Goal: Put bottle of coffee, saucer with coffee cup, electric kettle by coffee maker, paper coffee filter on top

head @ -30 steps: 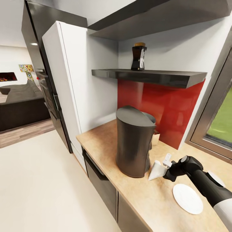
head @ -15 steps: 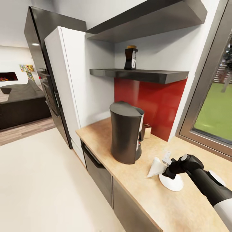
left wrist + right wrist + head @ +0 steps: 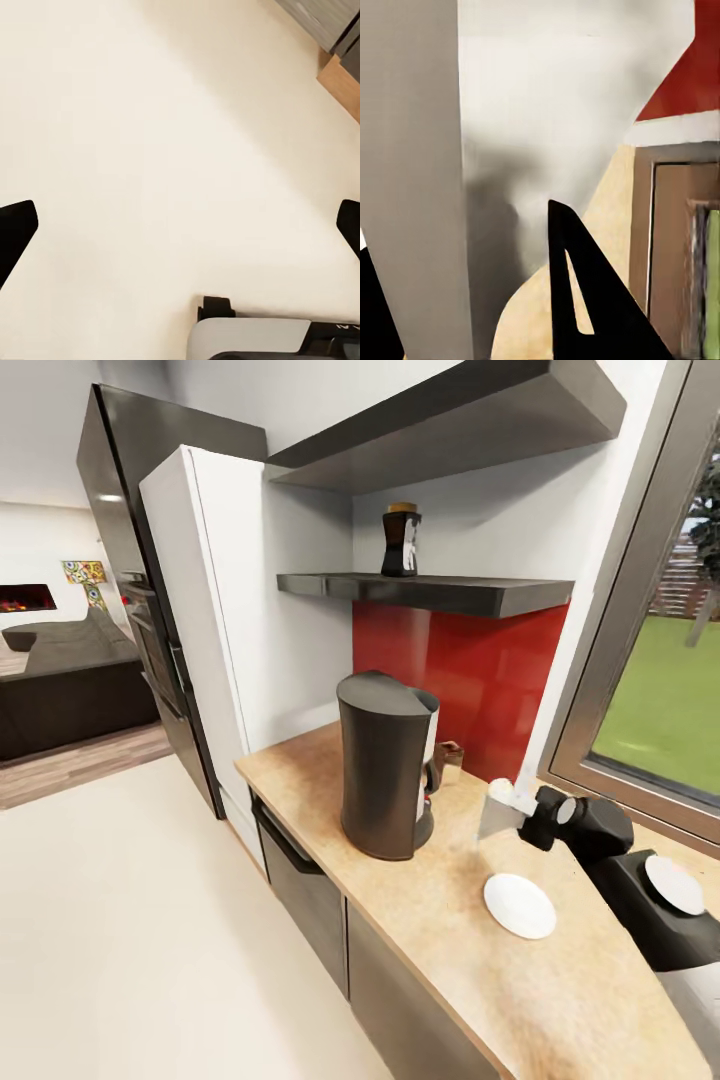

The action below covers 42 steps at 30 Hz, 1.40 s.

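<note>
The dark grey coffee maker (image 3: pixel 385 770) stands on the wooden countertop (image 3: pixel 440 890). My right gripper (image 3: pixel 518 816) is shut on a white paper coffee filter (image 3: pixel 496 812), held in the air to the right of the coffee maker and above the white saucer (image 3: pixel 519 905). In the right wrist view the filter (image 3: pixel 412 150) spreads wide in front of one black finger (image 3: pixel 577 300). The dark coffee bottle (image 3: pixel 400 540) stands on the grey shelf (image 3: pixel 440 592). My left gripper (image 3: pixel 180 232) hangs open over the pale floor.
A small brown object (image 3: pixel 450 757) sits behind the coffee maker against the red backsplash (image 3: pixel 480 680). A window frame (image 3: pixel 620 620) borders the counter at the right. A white tall cabinet (image 3: pixel 220 620) and a dark oven column stand at the left.
My right arm has lifted the filter from near the counter to about the coffee maker's mid height. The camera has shifted, so the whole scene has slid left and away.
</note>
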Tool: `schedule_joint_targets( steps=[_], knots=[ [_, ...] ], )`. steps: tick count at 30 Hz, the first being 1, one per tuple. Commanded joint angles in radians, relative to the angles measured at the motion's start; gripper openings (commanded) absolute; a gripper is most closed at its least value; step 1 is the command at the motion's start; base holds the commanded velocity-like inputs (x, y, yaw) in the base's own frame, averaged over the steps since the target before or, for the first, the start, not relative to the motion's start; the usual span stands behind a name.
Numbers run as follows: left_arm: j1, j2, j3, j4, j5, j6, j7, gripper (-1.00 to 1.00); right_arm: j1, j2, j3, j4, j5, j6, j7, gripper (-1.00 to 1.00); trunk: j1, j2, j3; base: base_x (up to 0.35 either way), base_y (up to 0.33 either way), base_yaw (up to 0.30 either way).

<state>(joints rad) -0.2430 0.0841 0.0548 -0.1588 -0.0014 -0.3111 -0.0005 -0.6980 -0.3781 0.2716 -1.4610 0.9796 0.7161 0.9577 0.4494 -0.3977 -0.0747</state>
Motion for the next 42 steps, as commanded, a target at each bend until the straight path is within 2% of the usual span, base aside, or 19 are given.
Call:
schedule_joint_targets(
  steps=[1,3,5,6,8,9,11,14,16,22,27,37,38,42],
  knots=[
    [-0.001,0.000,0.005,0.001,0.000,-0.003,-0.001,1.00,-0.029,0.000,0.002,-0.002,0.014,0.025,0.007,-1.00,0.001,-0.002,-0.003,0.000,0.000,0.000],
    [-0.001,0.000,0.006,0.001,0.000,-0.003,-0.001,1.00,-0.108,0.002,0.003,-0.002,0.046,0.084,0.008,-1.00,0.001,-0.002,-0.003,0.000,0.000,0.000],
    [-0.001,0.000,0.006,0.001,0.000,-0.003,-0.001,1.00,-0.146,0.014,0.006,-0.002,0.100,0.101,0.010,-1.00,0.001,-0.002,-0.003,0.000,0.000,0.000],
    [-0.001,0.000,0.006,0.001,0.000,-0.003,-0.001,1.00,-0.174,0.039,0.006,0.000,0.162,0.106,0.012,-1.00,0.001,-0.002,-0.003,0.000,0.000,0.000],
    [-0.001,0.000,0.007,0.001,0.000,-0.003,-0.001,1.00,-0.205,0.064,0.007,0.000,0.238,0.108,0.034,-1.00,0.001,-0.002,-0.003,0.000,0.000,0.000],
    [-0.001,0.000,0.007,0.001,0.000,-0.003,-0.001,1.00,-0.216,0.073,0.007,0.000,0.263,0.109,0.060,-1.00,0.001,-0.002,-0.003,0.000,0.000,0.000],
    [-0.001,0.000,0.007,0.001,0.000,-0.003,-0.001,1.00,-0.267,0.110,0.007,0.001,0.342,0.110,0.142,-1.00,0.001,-0.002,-0.003,0.000,0.000,0.000],
    [-0.001,0.000,0.007,0.001,0.000,-0.003,-0.001,1.00,-0.304,0.143,0.008,0.003,0.406,0.110,0.171,-1.00,0.001,-0.002,-0.003,0.000,0.000,0.000],
    [0.011,0.012,0.002,0.012,-0.012,0.004,0.001,1.00,-0.315,0.154,0.019,0.002,0.394,0.098,0.163,-1.00,0.001,-0.002,-0.002,0.000,0.000,0.000],
    [0.036,0.026,0.001,0.047,-0.013,0.003,0.002,1.00,-0.349,0.188,0.038,0.008,0.414,0.070,0.159,-1.00,0.001,-0.002,-0.002,0.000,0.000,0.000],
    [0.040,0.029,0.001,0.064,-0.014,0.003,0.002,1.00,-0.377,0.216,0.010,0.010,0.407,0.042,0.159,-1.00,0.001,-0.002,-0.002,0.000,0.000,0.000],
    [0.041,0.035,0.002,0.065,-0.014,0.008,0.002,1.00,-0.394,0.223,-0.046,0.009,0.351,-0.015,0.159,-1.00,0.001,-0.002,-0.002,0.026,0.000,0.000],
    [0.041,0.035,0.002,0.066,-0.014,0.009,0.002,1.00,-0.394,0.223,-0.147,0.009,0.341,-0.336,0.159,-1.00,0.001,-0.002,-0.002,0.241,0.000,0.000],
    [0.041,0.035,0.002,0.067,-0.014,0.010,0.004,1.00,-0.394,0.223,-0.147,0.008,0.341,-0.336,0.159,-1.00,0.001,-0.002,-0.002,0.194,0.000,0.000]
  ],
)
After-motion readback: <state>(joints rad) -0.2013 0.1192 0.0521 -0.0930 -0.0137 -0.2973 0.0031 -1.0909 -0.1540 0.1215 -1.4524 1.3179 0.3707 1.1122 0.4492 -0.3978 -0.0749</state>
